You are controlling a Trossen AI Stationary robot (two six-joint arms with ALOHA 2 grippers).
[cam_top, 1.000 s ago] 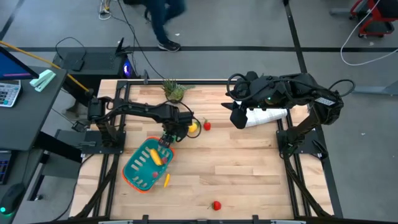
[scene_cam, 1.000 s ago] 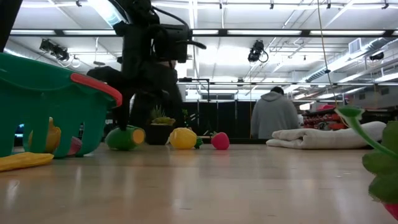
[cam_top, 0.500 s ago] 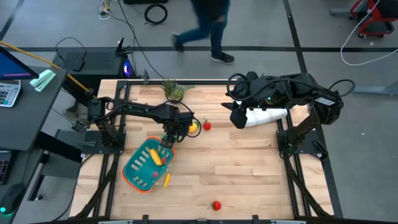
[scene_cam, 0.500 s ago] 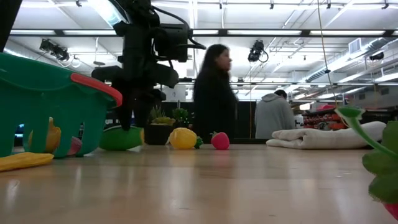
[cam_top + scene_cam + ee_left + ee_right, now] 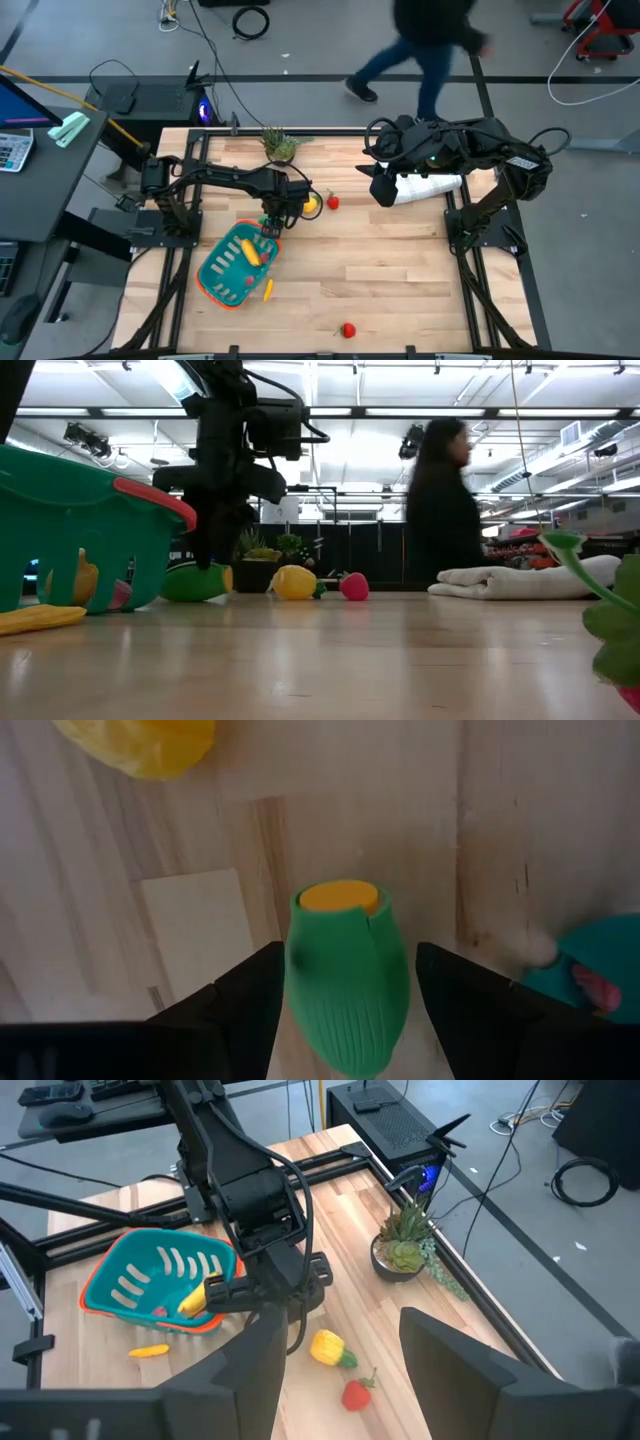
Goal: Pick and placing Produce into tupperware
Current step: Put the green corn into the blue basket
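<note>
Now my left gripper [image 5: 345, 1010] has its fingers wide around the green piece [image 5: 347, 975], at the basket's [image 5: 215, 272] one o'clock; next I squeeze.

green piece [image 5: 347, 982] cut off at edge, walking person [image 5: 432, 45] blurred

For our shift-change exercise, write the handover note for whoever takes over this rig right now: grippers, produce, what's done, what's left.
Left gripper: open, fingers either side of the green corn piece lying on the table beside the basket.
Right gripper: open, empty, parked above the folded cloth.
Done: banana in the basket.
Left: corn piece, lemon, strawberry, thin yellow-orange piece by the rim, red piece at the near edge.
</note>
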